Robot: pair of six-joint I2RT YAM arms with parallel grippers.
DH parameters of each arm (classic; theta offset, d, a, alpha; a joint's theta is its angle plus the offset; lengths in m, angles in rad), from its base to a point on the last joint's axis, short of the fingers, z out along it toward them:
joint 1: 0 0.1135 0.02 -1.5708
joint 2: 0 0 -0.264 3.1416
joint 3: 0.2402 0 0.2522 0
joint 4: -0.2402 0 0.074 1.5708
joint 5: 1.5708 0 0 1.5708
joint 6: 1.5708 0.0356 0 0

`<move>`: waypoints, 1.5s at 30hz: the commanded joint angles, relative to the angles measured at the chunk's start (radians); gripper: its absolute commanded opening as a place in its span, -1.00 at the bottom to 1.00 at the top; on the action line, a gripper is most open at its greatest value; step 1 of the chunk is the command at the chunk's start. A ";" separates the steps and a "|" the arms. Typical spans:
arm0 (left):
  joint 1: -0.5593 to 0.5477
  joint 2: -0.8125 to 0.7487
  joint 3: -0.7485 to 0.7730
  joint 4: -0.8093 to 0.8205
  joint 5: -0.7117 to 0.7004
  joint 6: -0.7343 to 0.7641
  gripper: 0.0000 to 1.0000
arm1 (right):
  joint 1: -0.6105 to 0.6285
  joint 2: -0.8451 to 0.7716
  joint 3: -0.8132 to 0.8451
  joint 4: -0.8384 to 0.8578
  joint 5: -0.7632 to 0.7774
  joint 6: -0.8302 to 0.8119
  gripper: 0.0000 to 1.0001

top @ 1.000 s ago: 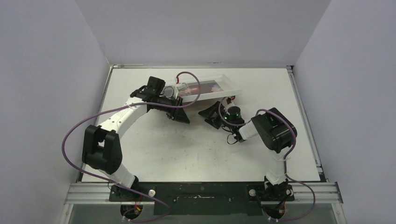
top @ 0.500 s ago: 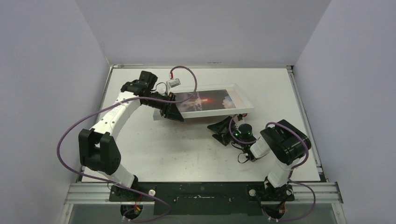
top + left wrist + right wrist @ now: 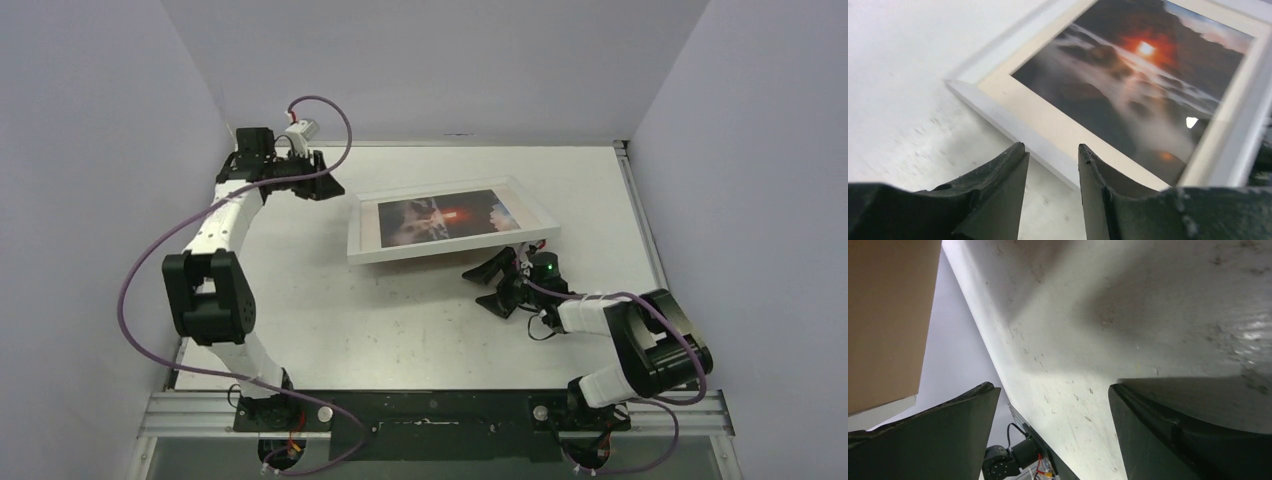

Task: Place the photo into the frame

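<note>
photo: inside white frame, face up, pale mat all round
frame: on table, far centre, long side running left–right
left gripper: far-left corner, close to frame's left edge; fingers a narrow gap apart, gripping nothing
right gripper: just beside frame's near-right edge; fingers spread wide, empty
brown board: fills upper-left of right wrist view, close by the fingers
purple cable: loops beside left arm

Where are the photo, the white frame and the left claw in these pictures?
Photo [image 3: 440, 218]: overhead view, middle of the print.
Frame [image 3: 450, 247]: overhead view, its near white edge.
Left gripper [image 3: 1052, 155]: left wrist view, between its fingertips.
</note>
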 commanded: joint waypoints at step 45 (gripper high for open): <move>-0.090 0.441 0.241 0.310 -0.369 -0.077 -0.13 | -0.281 0.032 0.500 -0.866 0.351 -0.439 0.79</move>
